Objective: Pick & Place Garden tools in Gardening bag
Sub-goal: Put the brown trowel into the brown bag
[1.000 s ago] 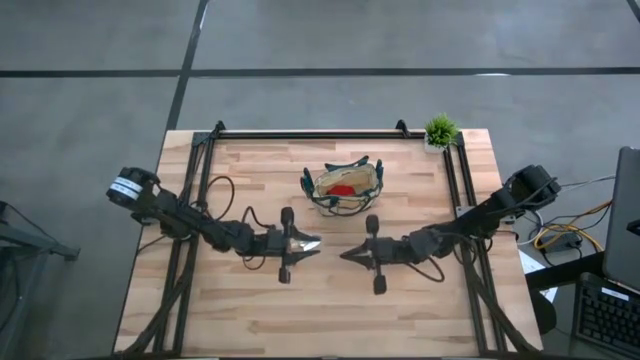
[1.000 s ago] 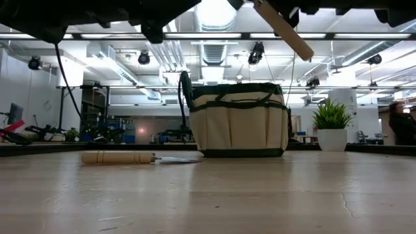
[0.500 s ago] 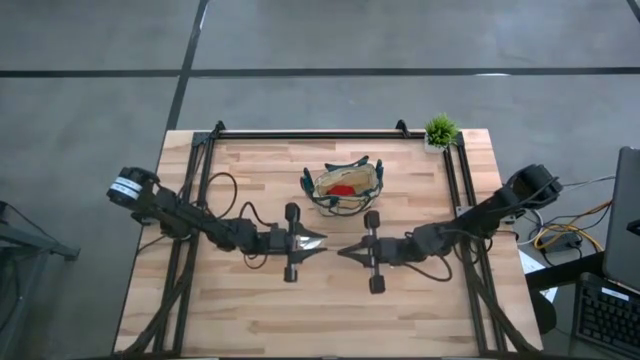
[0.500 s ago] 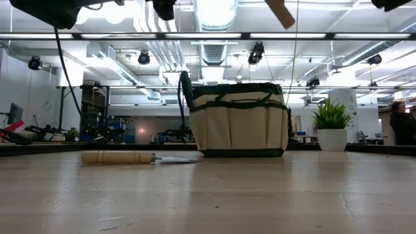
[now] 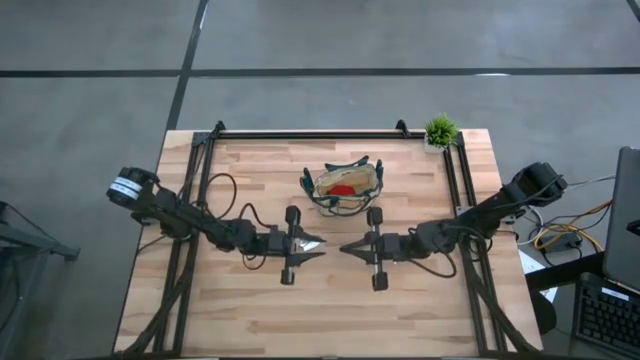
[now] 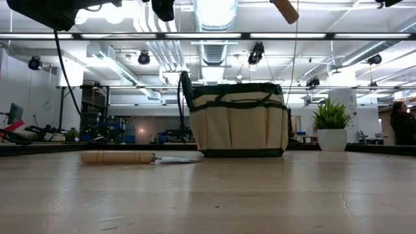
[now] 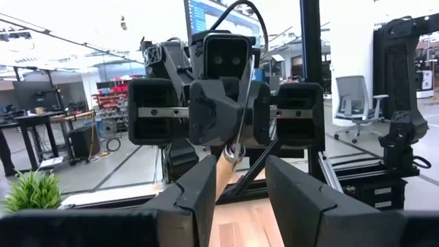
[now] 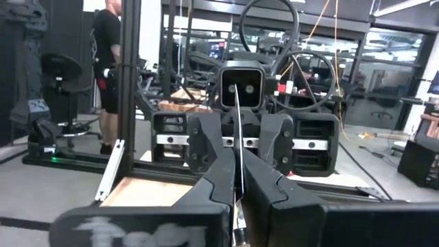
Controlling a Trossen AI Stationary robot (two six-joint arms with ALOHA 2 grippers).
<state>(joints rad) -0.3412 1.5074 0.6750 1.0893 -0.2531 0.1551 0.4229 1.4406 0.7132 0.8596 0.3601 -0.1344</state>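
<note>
while a red item [image 5: 341,188] sits in the gardening bag [image 5: 346,186], one trowel [image 6: 133,157] lies out — right gripper [image 5: 347,249] clenched on another's blade, left gripper [image 5: 318,246] spread.

A pale butcher-block wooden table [image 5: 250,310] carries everything; the tan gardening bag [image 5: 347,187] with green trim stands near its far middle; a small potted plant [image 5: 439,132] sits at the far right corner. A wooden-handled trowel [image 6: 127,157] lies flat beside the bag.

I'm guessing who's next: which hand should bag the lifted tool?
Probably the right hand: it grips the wooden-handled metal tool near the tan, green-trimmed fabric bag; the left hand is open.
</note>
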